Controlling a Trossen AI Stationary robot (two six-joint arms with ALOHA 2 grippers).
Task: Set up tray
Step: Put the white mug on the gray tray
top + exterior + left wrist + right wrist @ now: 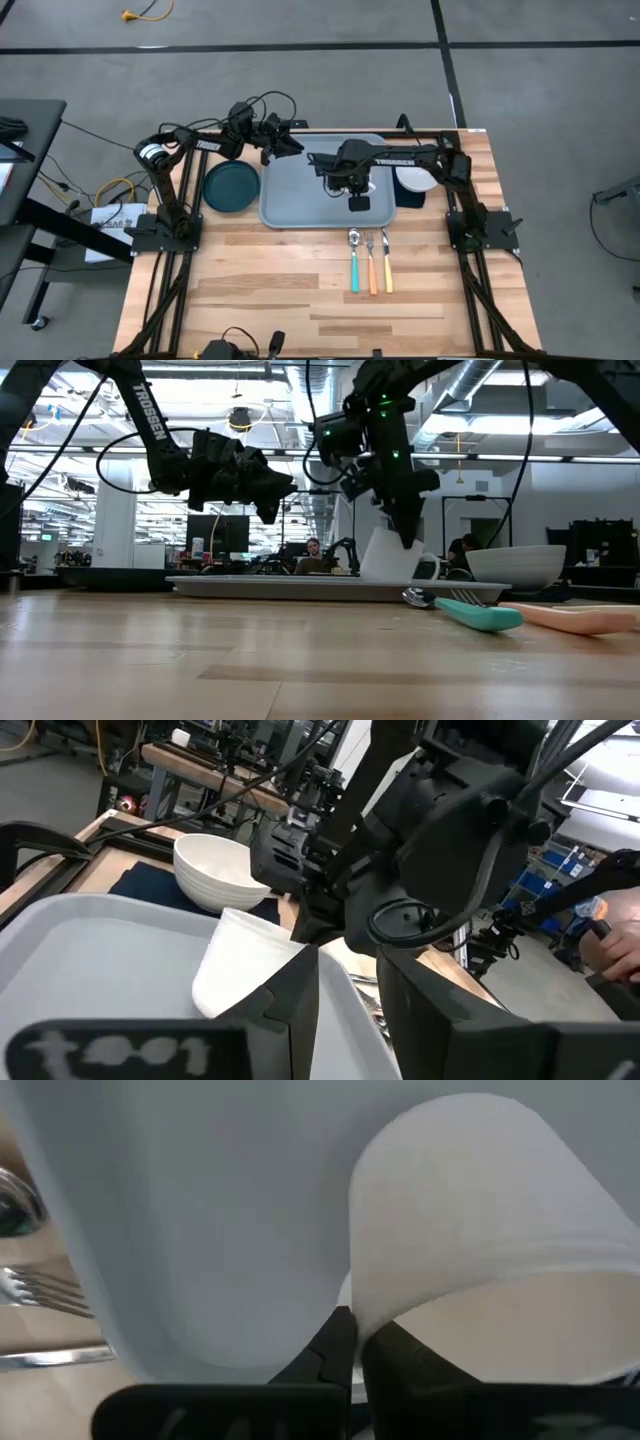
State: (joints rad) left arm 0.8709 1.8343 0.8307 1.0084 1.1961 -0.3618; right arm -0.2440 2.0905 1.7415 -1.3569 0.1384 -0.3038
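Right claw pinches white cup rim (cup tilted), over tray.

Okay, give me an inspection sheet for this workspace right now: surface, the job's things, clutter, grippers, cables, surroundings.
Surface: wooden table.
Job's things: tray lies flat at the far middle. A white cup sits tilted on it. Teal plate lies on the table beside the tray, on the left arm's side. White bowl sits on a dark napkin on the other side. Spoon, fork and knife lie side by side in front of the tray.
Clutter: nothing seen.
Grippers: right gripper shut on the cup's rim over the tray. Left gripper open, empty, above the tray's far edge.
Cables: loose cables on the floor by the left arm's base.
Surroundings: concrete floor; a person seated beyond the table.
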